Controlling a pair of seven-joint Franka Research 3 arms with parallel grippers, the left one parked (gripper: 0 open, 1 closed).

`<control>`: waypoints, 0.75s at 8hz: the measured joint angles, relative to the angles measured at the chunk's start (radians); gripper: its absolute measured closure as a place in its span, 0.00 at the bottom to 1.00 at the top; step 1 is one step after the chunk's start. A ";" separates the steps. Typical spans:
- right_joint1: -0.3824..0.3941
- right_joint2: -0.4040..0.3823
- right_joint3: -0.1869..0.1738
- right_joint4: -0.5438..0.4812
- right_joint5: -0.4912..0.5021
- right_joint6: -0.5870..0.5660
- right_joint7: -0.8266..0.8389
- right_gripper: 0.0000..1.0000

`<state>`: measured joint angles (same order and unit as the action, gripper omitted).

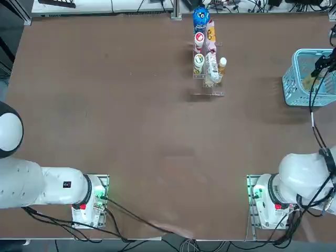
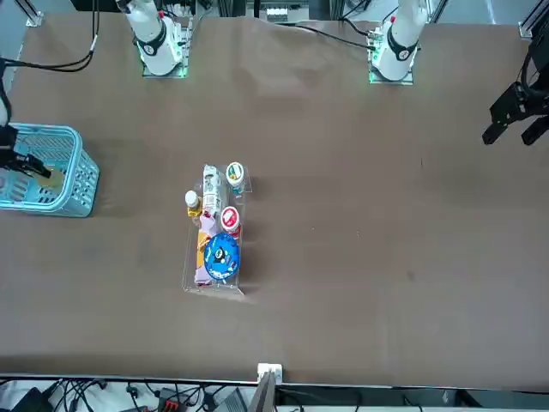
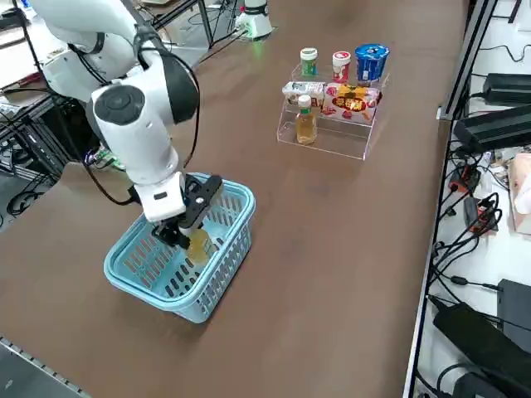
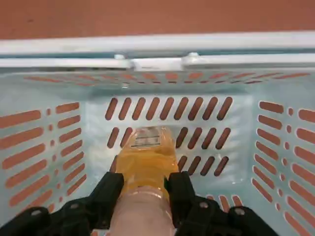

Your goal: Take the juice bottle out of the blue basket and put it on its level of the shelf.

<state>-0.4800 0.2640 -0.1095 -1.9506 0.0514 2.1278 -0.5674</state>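
On the brown surface (image 1: 131,131), the shelf (image 1: 209,79) stands near 12 o'clock and the blue basket (image 3: 145,269) at 3 o'clock. The right gripper (image 4: 142,194) reaches down into the basket, jaws closed around the juice bottle (image 4: 145,160) just below its cap. The bottle is likely light, rigid and slick, so the neck suits a grip.

No wording can be read anywhere: the label on the juice bottle (image 4: 146,139) and the printed wrappers of the bottles on the shelf (image 3: 332,137) are too small to make out.
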 joint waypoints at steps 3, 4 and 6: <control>0.000 -0.061 0.000 0.078 0.000 -0.156 -0.051 0.45; 0.000 -0.073 0.002 0.127 0.000 -0.234 -0.064 0.45; 0.009 -0.085 0.011 0.250 -0.001 -0.400 -0.074 0.45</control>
<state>-0.4715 0.1792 -0.0988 -1.7006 0.0504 1.7283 -0.6414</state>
